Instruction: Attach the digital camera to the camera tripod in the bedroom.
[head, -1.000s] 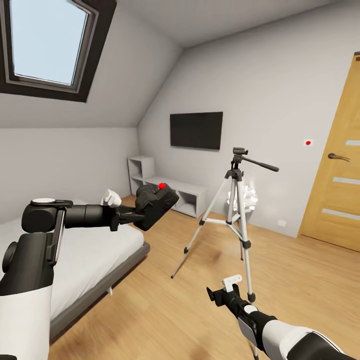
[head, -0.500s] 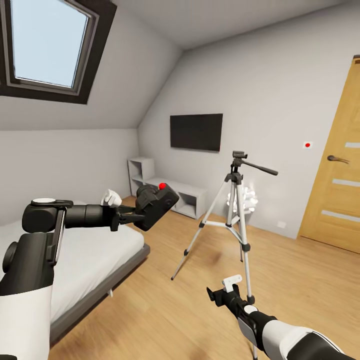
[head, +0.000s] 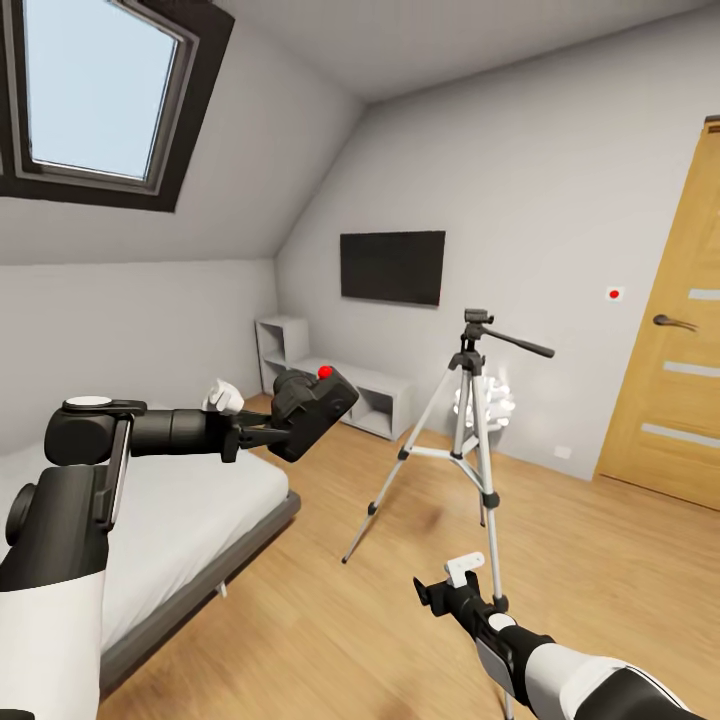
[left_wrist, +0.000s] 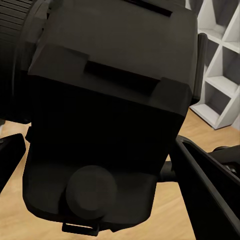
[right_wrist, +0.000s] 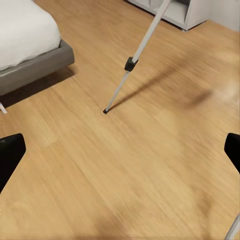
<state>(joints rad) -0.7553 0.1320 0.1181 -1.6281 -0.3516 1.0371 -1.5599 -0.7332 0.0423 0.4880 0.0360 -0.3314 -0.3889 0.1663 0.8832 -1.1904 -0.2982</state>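
Note:
The black digital camera (head: 312, 408), red button on top, hangs tilted over the bed's corner with my left gripper (head: 268, 432) shut on it. In the left wrist view the digital camera (left_wrist: 110, 100) sits between the two black fingers (left_wrist: 207, 187). The camera tripod (head: 468, 440) stands on the wood floor to the right of the camera and farther off, its black head (head: 478, 324) bare and its pan handle pointing right. My right gripper (head: 447, 582) is open and empty, low in front of the tripod. The right wrist view has one tripod leg (right_wrist: 136, 57) ahead of the open right gripper (right_wrist: 120, 155).
A grey bed (head: 190, 500) lies under my left arm. A white shelf unit (head: 372, 395) and a wall TV (head: 392, 267) are behind. A small white object (head: 497, 400) stands behind the tripod. A wooden door (head: 670, 400) is at the right.
The whole picture has shifted down a little, so the camera moved. Both arms keep their pose, and the digital camera stays in the left gripper.

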